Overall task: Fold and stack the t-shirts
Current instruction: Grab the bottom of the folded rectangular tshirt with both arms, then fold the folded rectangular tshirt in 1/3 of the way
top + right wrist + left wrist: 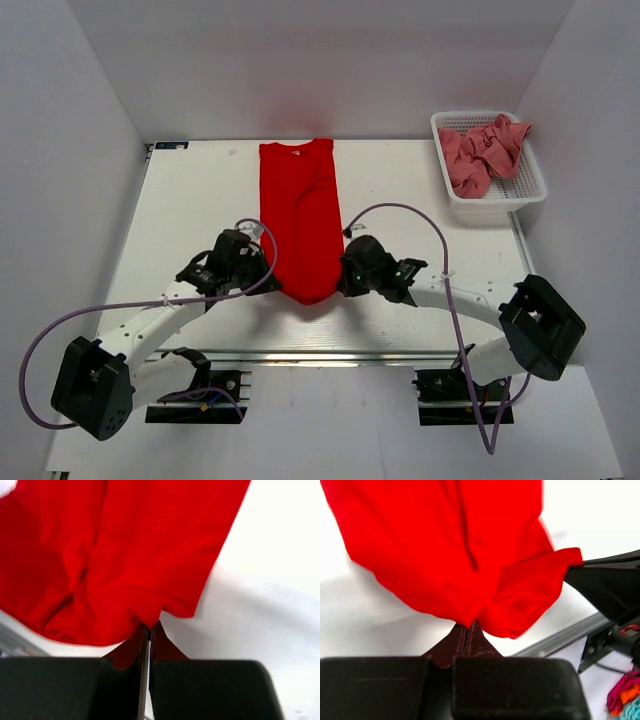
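Note:
A bright red t-shirt [300,215] lies folded into a long narrow strip down the middle of the table, collar at the far end. My left gripper [268,270] is shut on the near left corner of its hem, and the cloth [470,555] bunches right at the fingertips [468,626]. At the near right corner my right gripper [342,272] is shut on the hem too, red cloth [130,560] pinched between its tips [150,626]. The near end of the shirt sags between the two grippers. Salmon pink t-shirts [482,152] lie crumpled in the basket.
A white mesh basket [528,190] stands at the far right corner of the table. The metal rail of the table's near edge [330,355] runs just on the near side of the grippers. Purple cables loop over both arms.

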